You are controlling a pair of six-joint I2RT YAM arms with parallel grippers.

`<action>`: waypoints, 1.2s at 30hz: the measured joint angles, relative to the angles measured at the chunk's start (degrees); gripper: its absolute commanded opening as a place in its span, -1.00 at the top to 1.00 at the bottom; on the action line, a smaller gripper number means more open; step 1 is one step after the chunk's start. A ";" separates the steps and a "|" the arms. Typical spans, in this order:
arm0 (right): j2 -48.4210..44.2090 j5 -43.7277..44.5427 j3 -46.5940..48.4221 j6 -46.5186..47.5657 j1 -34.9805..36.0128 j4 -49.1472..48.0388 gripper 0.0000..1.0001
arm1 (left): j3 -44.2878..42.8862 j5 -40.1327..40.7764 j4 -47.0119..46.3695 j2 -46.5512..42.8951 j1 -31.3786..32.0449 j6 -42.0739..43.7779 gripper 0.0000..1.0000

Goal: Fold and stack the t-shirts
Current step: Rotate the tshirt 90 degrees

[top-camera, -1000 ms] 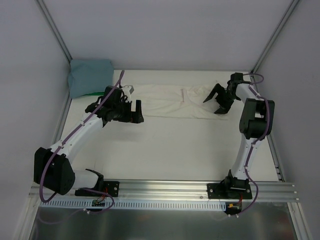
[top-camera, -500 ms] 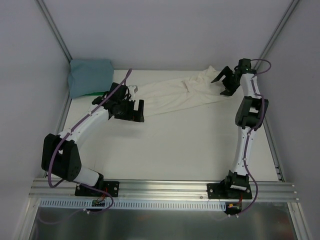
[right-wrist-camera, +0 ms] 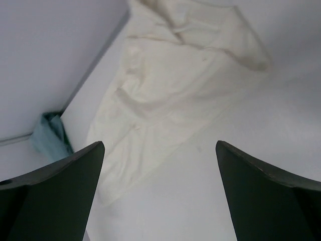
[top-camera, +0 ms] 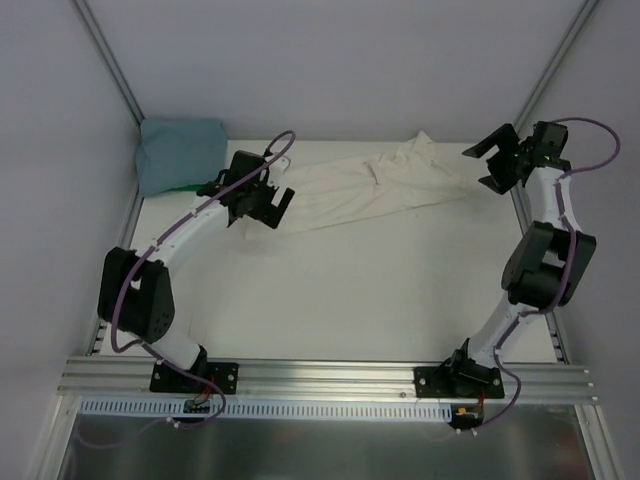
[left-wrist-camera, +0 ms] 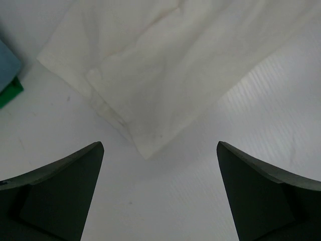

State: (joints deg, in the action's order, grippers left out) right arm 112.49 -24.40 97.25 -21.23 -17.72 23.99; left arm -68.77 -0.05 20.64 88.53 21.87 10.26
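The cream t-shirt [top-camera: 370,185] lies in a long crumpled band across the back of the table, its right end bunched near the rear wall. It partly fills the left wrist view [left-wrist-camera: 165,70] and the right wrist view [right-wrist-camera: 170,90]. The teal-blue t-shirt [top-camera: 180,152] sits folded in the back left corner, and an edge of it shows in both wrist views [left-wrist-camera: 7,65] [right-wrist-camera: 50,135]. My left gripper [top-camera: 268,210] hovers open at the cream shirt's left corner with nothing between its fingers. Off the shirt's right end, my right gripper [top-camera: 480,168] is open, empty and raised.
A green item [top-camera: 175,187] peeks out from under the teal shirt. Grey walls with metal corner posts [top-camera: 110,60] close in the back and sides. The aluminium rail [top-camera: 330,380] carrying both arm bases runs along the near edge.
The right arm swung up and right, off the cream shirt, whose right end shifted back and bunched up. The left gripper moved toward the back, to the shirt's left corner.
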 measured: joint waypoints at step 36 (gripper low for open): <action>-67.60 -18.56 -45.62 6.56 7.43 15.34 -0.99 | -21.62 -0.22 18.73 32.41 5.62 2.84 -0.97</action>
State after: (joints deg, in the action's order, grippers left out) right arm 44.88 -42.96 51.64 -14.68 -10.28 39.33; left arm -90.39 -0.27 39.38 120.95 27.49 13.10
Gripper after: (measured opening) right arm 0.993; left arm 0.987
